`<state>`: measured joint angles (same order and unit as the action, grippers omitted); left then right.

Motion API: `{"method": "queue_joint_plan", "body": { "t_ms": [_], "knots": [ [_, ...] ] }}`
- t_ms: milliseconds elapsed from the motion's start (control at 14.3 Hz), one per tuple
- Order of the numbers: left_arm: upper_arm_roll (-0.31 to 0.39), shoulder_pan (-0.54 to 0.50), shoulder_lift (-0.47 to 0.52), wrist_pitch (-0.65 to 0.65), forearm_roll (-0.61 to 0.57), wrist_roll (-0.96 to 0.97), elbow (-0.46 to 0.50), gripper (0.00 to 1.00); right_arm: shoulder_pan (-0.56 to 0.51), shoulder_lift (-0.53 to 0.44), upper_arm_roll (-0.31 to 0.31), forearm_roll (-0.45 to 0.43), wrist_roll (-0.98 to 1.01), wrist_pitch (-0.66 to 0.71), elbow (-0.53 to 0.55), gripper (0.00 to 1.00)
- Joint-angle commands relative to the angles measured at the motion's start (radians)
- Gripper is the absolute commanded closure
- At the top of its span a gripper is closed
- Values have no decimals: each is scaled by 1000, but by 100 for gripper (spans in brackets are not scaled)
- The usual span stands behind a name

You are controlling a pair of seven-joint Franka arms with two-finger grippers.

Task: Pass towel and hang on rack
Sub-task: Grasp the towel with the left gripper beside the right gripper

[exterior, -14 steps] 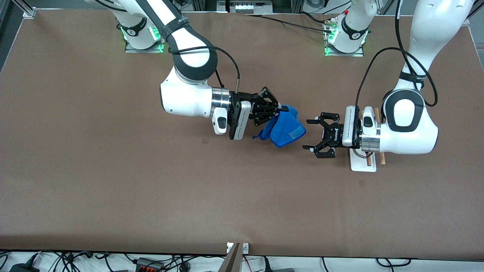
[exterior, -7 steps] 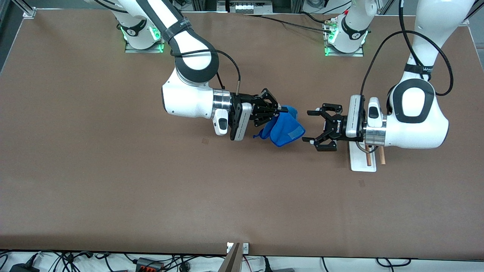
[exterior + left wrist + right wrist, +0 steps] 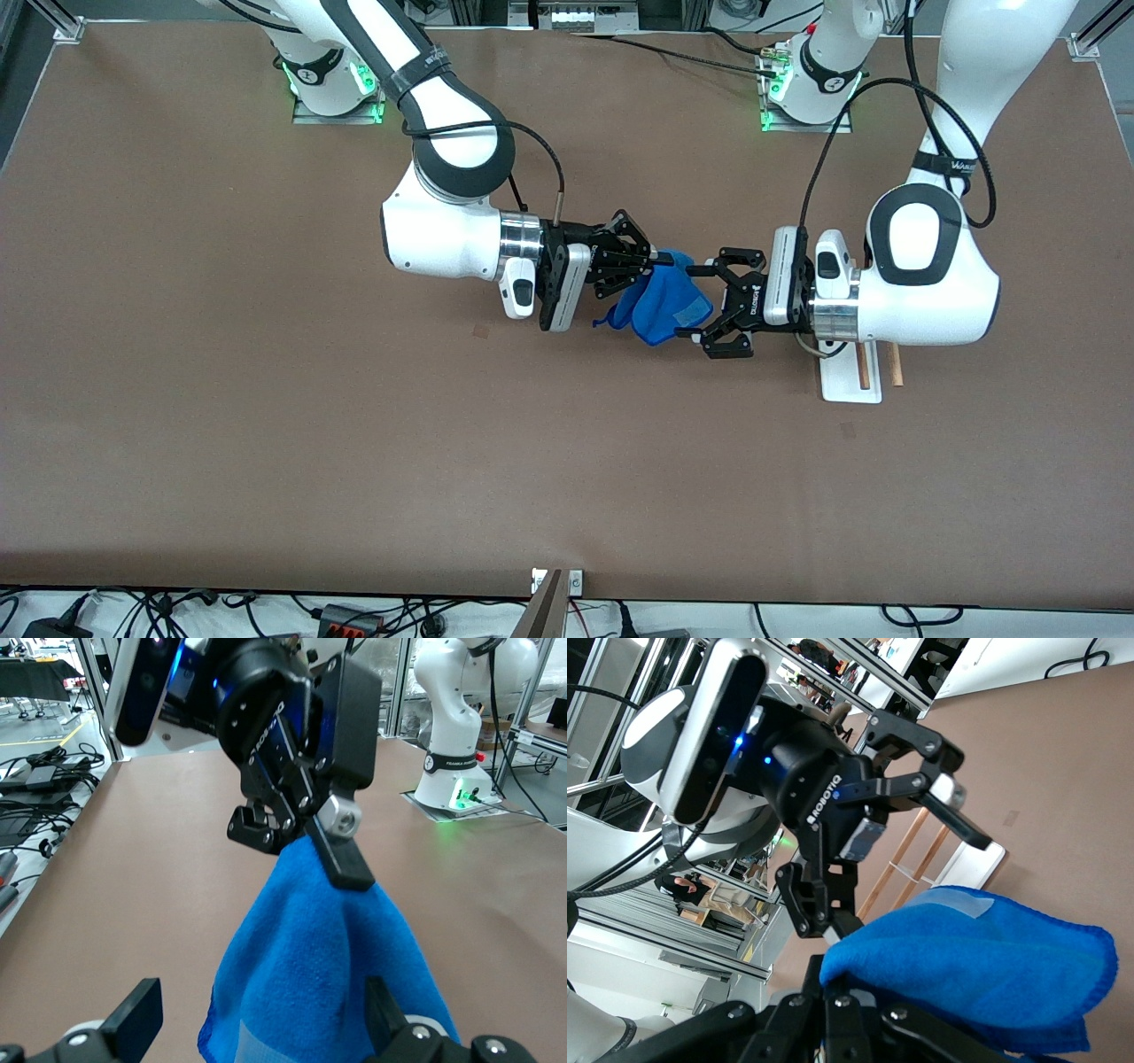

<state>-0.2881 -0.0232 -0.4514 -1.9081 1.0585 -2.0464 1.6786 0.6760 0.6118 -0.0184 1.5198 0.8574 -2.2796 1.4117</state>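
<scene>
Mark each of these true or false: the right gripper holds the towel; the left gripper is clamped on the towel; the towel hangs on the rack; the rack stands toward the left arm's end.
1. The right gripper holds the towel. True.
2. The left gripper is clamped on the towel. False: its fingers are open around the cloth.
3. The towel hangs on the rack. False: it is held up in the air.
4. The rack stands toward the left arm's end of the table. True.

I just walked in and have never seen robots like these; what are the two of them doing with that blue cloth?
They are passing it from one to the other. The right gripper holds the towel pinched by its top edge above the middle of the table. The left gripper is open, with its fingers on either side of the hanging cloth, not yet closed. The rack stands under the left arm, bare.
</scene>
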Motion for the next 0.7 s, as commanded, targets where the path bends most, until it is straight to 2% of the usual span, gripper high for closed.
{"method": "queue_joint_plan", "body": {
  "t_ms": [0,210,349,489,629],
  "knots": [
    [3,25,-9,-34,15,-1,3,0,8,-7,5,-9,0,-8,7,100],
    [3,31,-15,-37,9,-8,7,2,8,-7,5,-9,2,-8,9,100],
    [3,32,-15,-37,8,-9,6,24,8,-7,5,-23,2,-8,9,100],
    [3,31,-15,-32,8,2,7,62,7,-7,5,-30,2,-6,10,100],
    [7,26,-12,-28,5,31,7,76,8,-7,5,-30,2,-6,10,100]
  ]
}}
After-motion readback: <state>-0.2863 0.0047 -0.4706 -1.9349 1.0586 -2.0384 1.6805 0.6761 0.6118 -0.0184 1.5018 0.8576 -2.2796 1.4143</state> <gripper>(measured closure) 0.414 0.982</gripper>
